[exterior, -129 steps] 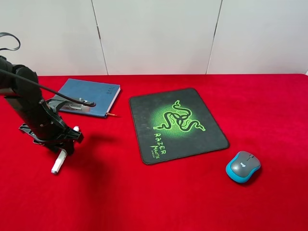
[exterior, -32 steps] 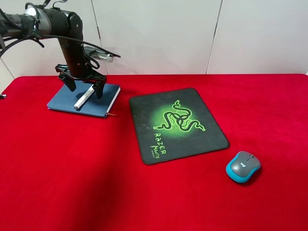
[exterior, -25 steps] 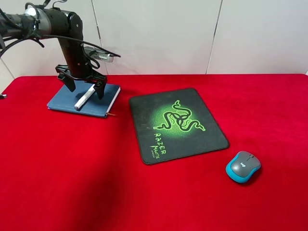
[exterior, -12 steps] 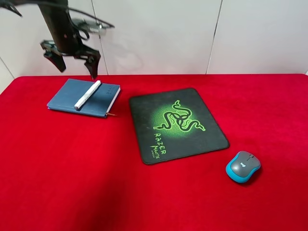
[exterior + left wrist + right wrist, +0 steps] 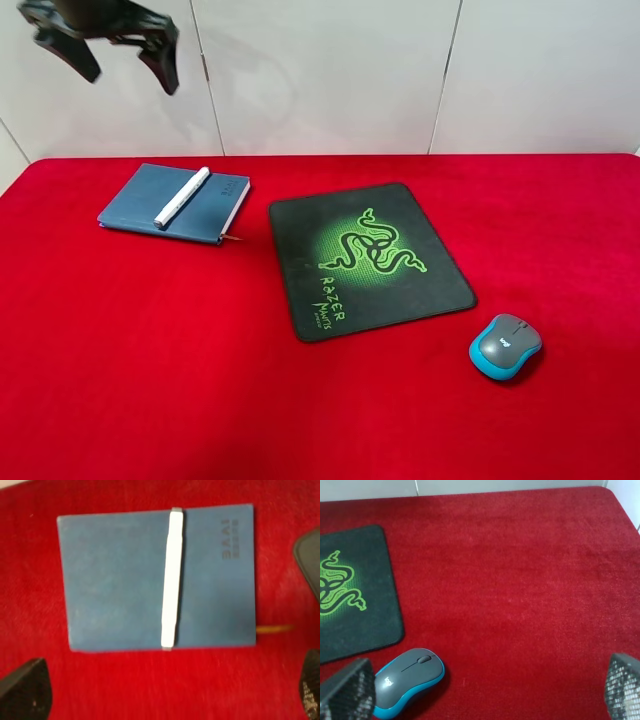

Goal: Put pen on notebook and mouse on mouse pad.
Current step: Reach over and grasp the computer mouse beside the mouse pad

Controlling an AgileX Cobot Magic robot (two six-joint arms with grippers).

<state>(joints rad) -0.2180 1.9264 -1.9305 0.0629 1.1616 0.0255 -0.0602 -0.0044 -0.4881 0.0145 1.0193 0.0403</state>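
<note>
"Where is the pen (image 5: 182,197)?"
"On the notebook (image 5: 135,200), at the back left of the table (image 5: 150,380)."
"And the mouse (image 5: 505,346)?"
"On the table, near the front right corner of the mouse pad (image 5: 440,285) (which lies in the middle)."

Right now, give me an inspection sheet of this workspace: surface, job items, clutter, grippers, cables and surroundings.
Surface: red cloth table, no wrinkles or spills seen.
Job's things: pen lies diagonally on the notebook; mouse sits on the cloth beside the mouse pad, not on it.
Clutter: nothing seen.
Grippers: left gripper open and empty, high above the notebook; right gripper open and empty, raised in front of the mouse, shown only in its wrist view.
Cables: nothing seen.
Surroundings: white panelled wall behind the table.
</note>
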